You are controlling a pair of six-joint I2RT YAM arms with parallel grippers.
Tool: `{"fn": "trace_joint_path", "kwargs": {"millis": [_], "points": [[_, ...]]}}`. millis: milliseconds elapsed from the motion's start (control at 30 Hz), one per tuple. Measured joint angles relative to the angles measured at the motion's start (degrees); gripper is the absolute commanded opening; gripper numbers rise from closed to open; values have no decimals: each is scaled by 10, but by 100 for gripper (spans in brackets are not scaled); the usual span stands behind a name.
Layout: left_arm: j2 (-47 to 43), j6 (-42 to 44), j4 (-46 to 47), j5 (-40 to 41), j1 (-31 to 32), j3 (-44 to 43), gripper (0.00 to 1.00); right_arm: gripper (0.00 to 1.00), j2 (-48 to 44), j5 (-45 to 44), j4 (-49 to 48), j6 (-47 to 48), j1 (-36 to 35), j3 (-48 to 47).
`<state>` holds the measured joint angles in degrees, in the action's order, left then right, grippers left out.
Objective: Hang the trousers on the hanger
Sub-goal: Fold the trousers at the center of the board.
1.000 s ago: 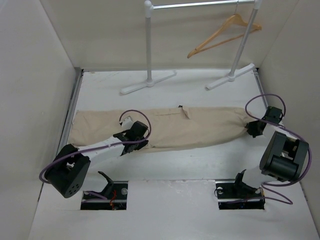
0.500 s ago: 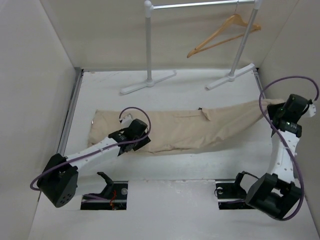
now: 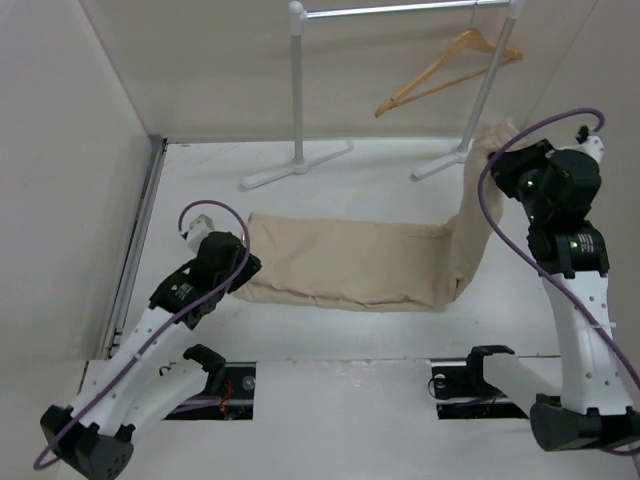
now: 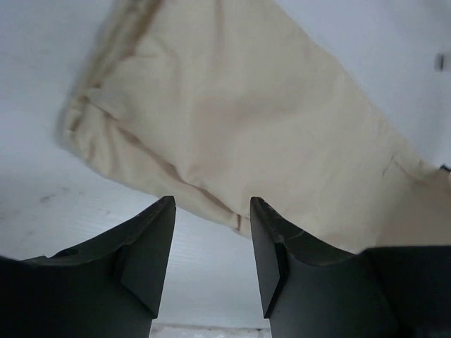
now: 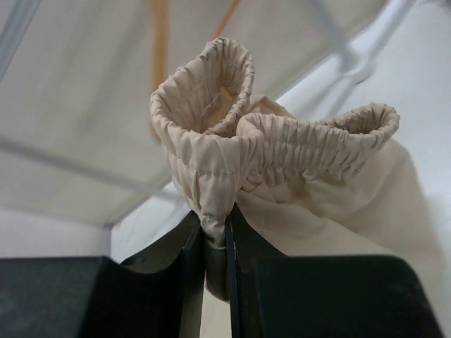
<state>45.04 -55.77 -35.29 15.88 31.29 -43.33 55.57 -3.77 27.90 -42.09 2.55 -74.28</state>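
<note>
Behind the gathered leg cuffs of the trousers [image 5: 296, 176], at upper centre of the right wrist view, the hanger [image 5: 160, 42] is only a blurred orange streak, and in the left wrist view the cloth runs off the top and right edges.

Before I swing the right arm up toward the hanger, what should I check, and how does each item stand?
1. Right pincer grip on the trousers: ok, shut on the gathered leg cuffs.
2. Left pincer free of cloth: ok, open over the waist end, holding nothing.
3. Hanger ready: ok, hanging tilted from the rail, nothing on it.
4. Trouser legs off the table: not ok, only the cuff ends are lifted.
5. Gap between the raised leg cuffs and the stand post: cannot tell from these views.
</note>
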Motion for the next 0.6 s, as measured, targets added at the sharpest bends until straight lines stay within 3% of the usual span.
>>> {"fn": "trace_joint_path", "kwargs": {"millis": [167,300,500,600], "points": [[-60,23,-49,6,-100,6,45,13,90,-82,13,0,-229,-85],[-77,31,-62,-1,-158,16,45,12,221,-135,21,1,-378,-179],[-92,35,-79,-10,-219,17,45,13,429,-168,54,3,-510,-345],[-111,36,-93,-11,-253,18,46,19,509,-170,67,3,-564,-409]]}}
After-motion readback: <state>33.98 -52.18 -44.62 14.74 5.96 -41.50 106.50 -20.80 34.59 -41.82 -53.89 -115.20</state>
